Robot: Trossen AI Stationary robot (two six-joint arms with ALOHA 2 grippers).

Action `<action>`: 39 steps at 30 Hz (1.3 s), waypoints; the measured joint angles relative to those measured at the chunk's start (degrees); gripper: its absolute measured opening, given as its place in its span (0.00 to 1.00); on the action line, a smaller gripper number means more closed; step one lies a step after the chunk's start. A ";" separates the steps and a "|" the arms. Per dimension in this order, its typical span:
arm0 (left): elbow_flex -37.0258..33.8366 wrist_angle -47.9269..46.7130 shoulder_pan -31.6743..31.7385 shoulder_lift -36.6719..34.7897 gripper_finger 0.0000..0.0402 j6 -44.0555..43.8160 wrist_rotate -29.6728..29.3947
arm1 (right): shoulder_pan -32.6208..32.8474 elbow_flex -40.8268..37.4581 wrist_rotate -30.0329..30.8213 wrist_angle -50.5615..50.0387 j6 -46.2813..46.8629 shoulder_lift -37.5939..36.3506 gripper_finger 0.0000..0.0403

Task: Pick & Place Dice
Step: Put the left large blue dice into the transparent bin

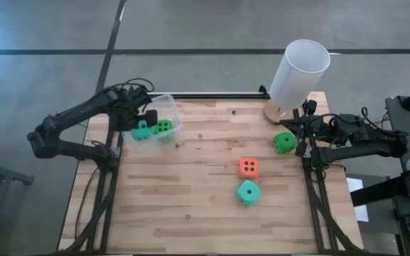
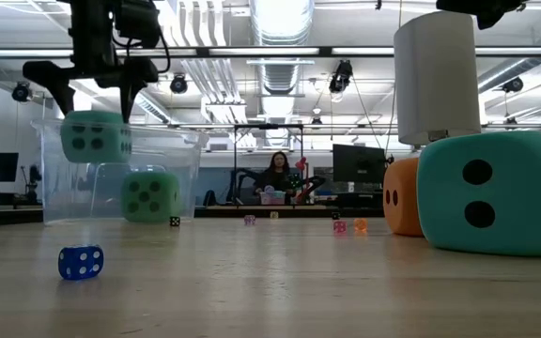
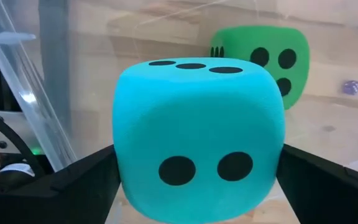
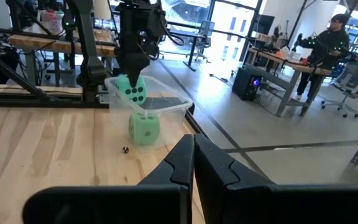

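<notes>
**Left arm's got a teal die over the tub**

Biggest first: wooden table (image 1: 212, 206), w/ the tall white cylinder (image 1: 299, 71) at its far right corner. Clear plastic tub (image 1: 168, 108) sits at the far left corner, upright, w/ a green die (image 1: 163, 128) inside.

Left gripper (image 1: 142, 126) is at the tub's mouth, fingers clamped on a teal die (image 3: 197, 137), held up off the wood.

Right gripper (image 1: 301, 135) is at the right edge, fingers pressed together, holding nothing, just beside another green die (image 1: 284, 142).

Mid-table toward the right: orange die (image 1: 248, 167), then a second teal die (image 1: 248, 191) close by toward the near edge.

Tiny blue die (image 2: 81, 262) near the near edge.
</notes>
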 joint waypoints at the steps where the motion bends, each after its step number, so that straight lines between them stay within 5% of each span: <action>1: 0.26 -0.14 0.00 0.00 0.99 -0.02 -0.01 | 0.02 -0.01 -0.01 0.00 0.01 0.00 0.02; 7: 1.73 -0.47 0.02 -0.02 0.98 -0.16 -0.25 | 0.00 0.00 0.00 0.00 0.09 0.00 0.02; 15: 4.72 -0.24 0.07 -0.02 0.99 0.72 -16.02 | 0.02 -0.01 -0.01 0.00 0.08 0.00 0.02; 30: 11.87 0.07 0.04 -0.04 0.99 4.24 -28.04 | 0.02 0.01 0.00 0.00 0.09 -0.01 0.02; 39: 7.05 0.63 -0.51 0.00 0.99 3.82 -28.05 | 0.02 0.00 0.00 0.00 0.15 0.00 0.02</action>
